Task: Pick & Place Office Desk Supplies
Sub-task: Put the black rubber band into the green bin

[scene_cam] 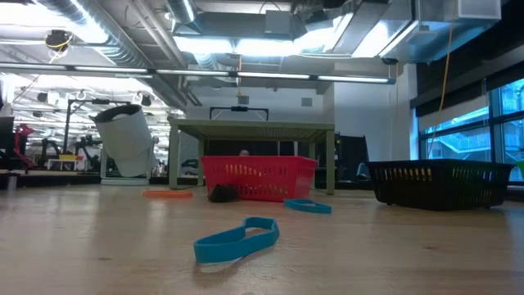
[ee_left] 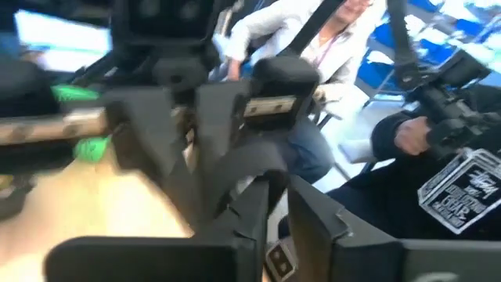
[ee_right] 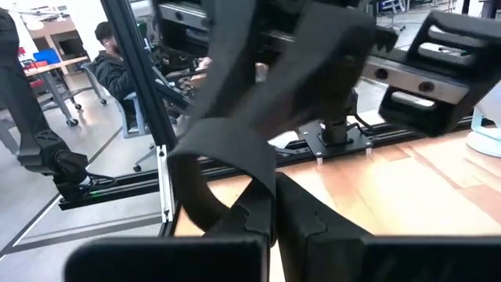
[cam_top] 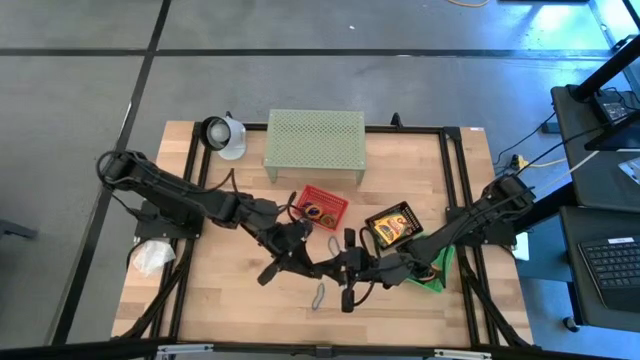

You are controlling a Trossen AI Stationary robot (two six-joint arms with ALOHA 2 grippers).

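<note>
My two grippers meet tip to tip above the table's middle near part. The left gripper [cam_top: 305,262] comes from the left and the right gripper [cam_top: 335,266] from the right. A black band loop [ee_right: 235,125] runs between them, and the right one is shut on it while the left one opens. A blue loop [cam_top: 318,295] [scene_cam: 237,240] lies flat on the table just near of them. A second blue loop [scene_cam: 309,206], an orange loop [scene_cam: 168,194] and a small black thing [scene_cam: 223,193] lie by the red basket [cam_top: 322,207]. Yellow boxes sit in the black basket [cam_top: 393,227]. My left gripper is opening to let go of the black band [ee_left: 235,184] between its two fingers, coming level from the table's left; the band runs on to the other gripper, clear of the table. My right gripper pinches the band's curled end [ee_right: 196,196] between its shut fingers, level from the table's right; the band rises from them as a wide strip.
The pale green perforated shelf [cam_top: 314,143] stands at the far edge with a white cup-like thing [cam_top: 225,135] to its left. A white wad [cam_top: 150,258] lies on the table's left edge. A green thing [cam_top: 435,275] lies under the right arm. People sit beyond the table.
</note>
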